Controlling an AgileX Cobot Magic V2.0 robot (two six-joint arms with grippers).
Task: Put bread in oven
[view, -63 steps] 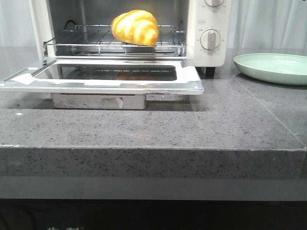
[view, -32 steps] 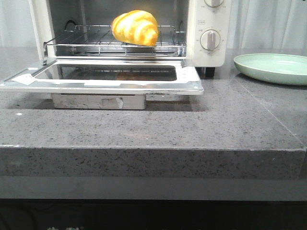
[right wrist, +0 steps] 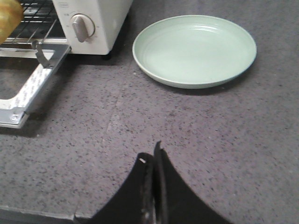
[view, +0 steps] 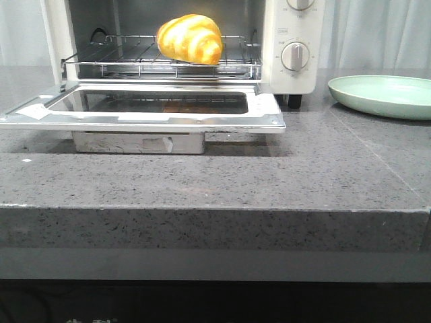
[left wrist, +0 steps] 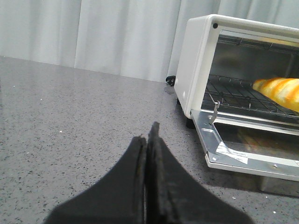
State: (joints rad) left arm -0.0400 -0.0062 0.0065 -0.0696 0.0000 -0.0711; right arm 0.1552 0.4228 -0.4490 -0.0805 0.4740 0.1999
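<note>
Bread (view: 190,38) resting on wire rack (view: 135,57) inside open oven (view: 296,47), door (view: 145,108) folded down, green plate (view: 384,95) at 3 o'clock on grey surface (view: 222,182), left pincer (left wrist: 148,140) and right pincer (right wrist: 153,161) both pressed together (holding nothing).

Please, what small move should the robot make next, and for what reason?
Probably keep the left gripper still, clear of the open door, as the job is done. The bread already lies on the wire rack inside the oven, and both grippers hang free with jaws closed, the right gripper near the plate.
</note>
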